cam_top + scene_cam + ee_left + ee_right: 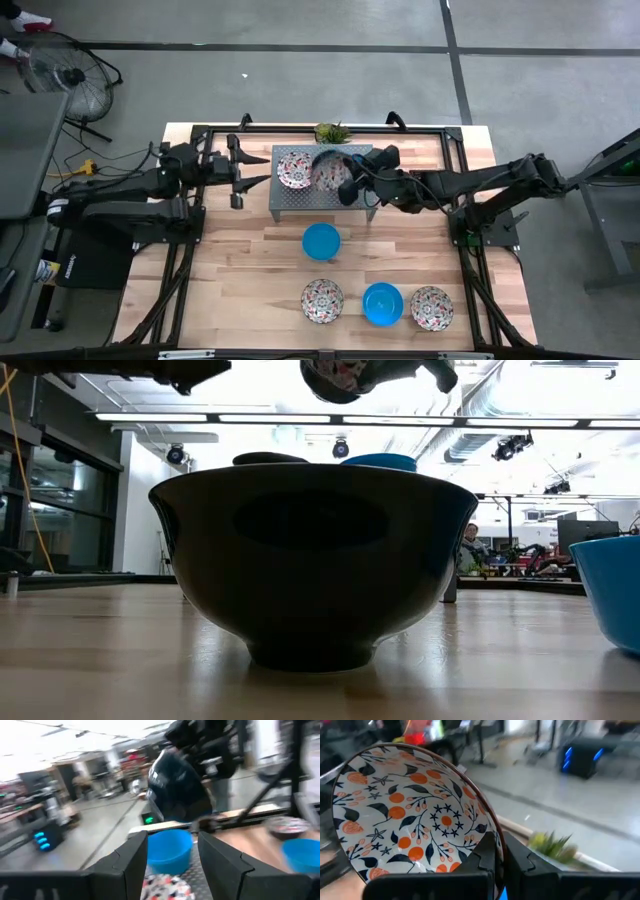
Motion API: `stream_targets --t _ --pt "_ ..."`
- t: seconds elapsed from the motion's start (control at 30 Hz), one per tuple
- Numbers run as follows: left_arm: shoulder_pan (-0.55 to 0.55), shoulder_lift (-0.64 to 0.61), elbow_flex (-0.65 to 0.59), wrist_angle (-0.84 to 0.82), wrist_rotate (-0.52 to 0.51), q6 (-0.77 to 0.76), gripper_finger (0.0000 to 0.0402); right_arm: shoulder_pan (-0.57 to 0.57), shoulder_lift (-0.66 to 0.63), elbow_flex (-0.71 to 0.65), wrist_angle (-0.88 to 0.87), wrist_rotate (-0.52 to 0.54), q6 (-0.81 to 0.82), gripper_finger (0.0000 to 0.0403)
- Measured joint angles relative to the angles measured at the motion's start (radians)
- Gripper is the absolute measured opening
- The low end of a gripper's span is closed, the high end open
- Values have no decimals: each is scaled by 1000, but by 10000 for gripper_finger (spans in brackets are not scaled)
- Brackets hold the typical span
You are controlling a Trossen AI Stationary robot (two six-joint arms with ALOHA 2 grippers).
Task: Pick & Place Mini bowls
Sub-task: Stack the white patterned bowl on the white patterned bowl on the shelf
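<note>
The right tool (499,851) hides part of the floral bowl's (410,815) rim.

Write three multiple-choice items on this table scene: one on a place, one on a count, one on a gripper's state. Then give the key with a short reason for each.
1. Where is the floral bowl that the right gripper holds?
A. above the grey rack
B. in the front row
C. on the floor

2. How many bowls rest on the bare wood of the table in the high view?
A. two
B. four
C. six

3. What is the state of the left gripper?
A. shut on a blue bowl
B. shut on a floral bowl
C. open, holding nothing

Key: 1 A, the high view shows it lifted over the rack. 2 B, two blue and two floral there. 3 C, its wrist view shows the fingers apart with nothing between.
</note>
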Motion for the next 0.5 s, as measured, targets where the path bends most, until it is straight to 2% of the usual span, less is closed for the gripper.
stream_targets --t 0.1,0.33,0.5 --pt "-58 25 1 81 -85 0 170 0 17 0 97 86 -117 2" --pt "-161 139 1 242 -250 -8 170 0 80 0 351 199 -408 2" --pt "-209 216 17 301 -384 -8 170 0 120 0 457 268 -525 2"
